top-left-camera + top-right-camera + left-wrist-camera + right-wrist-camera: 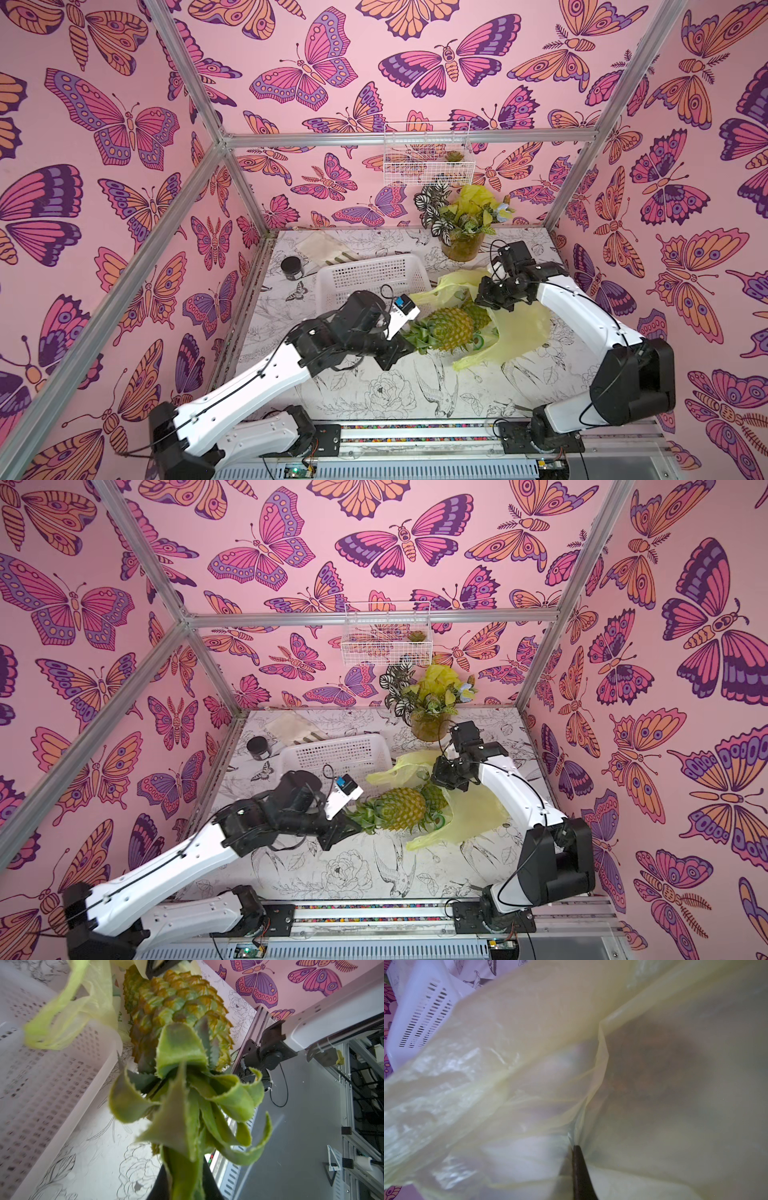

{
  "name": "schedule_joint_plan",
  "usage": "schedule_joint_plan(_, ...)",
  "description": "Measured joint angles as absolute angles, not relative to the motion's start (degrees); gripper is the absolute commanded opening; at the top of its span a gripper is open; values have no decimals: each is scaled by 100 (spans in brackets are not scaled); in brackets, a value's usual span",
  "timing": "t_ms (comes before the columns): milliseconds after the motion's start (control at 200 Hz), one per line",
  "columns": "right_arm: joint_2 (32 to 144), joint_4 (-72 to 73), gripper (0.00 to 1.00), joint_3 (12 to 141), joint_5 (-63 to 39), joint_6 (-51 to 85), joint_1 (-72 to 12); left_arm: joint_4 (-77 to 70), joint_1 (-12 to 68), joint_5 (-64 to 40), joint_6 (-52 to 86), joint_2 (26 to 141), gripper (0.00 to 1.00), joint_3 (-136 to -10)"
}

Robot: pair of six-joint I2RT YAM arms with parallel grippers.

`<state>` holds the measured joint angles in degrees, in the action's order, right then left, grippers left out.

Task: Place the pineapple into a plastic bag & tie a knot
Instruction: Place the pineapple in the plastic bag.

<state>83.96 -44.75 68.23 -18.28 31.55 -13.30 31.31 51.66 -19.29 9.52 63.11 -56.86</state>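
The left gripper (409,338) is clamping the leafy crown of 1 scaly yellow-green pineapple (451,328); the right gripper (484,299) is pinching 1 thin translucent yellow-green plastic bag (515,328), its mouth meeting the fruit's base

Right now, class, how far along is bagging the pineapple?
Done: left pincer grips the pineapple by its crown; right pincer is shut on the plastic bag, lifting its mouth. In hand: the fruit's base is at that mouth, mostly outside. Remaining: push it fully in, knot the loose handles.
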Motion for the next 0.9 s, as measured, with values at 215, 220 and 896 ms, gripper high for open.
schedule_joint_plan(215, 7924, -4517, 0, 6860, -1590, 3142, -1330, 1481, 5389, -1549, 952, 7308, 0, -5297)
schedule_joint_plan(220, 7915, -4517, 0, 6860, -1586, 3142, -1330, 1452, 5391, -1538, 950, 7321, 0, -5290)
schedule_joint_plan(896, 7561, -4670, 0, 6864, -1125, 3253, -1288, -1769, 5872, -1028, 1011, 9472, 0, -5376)
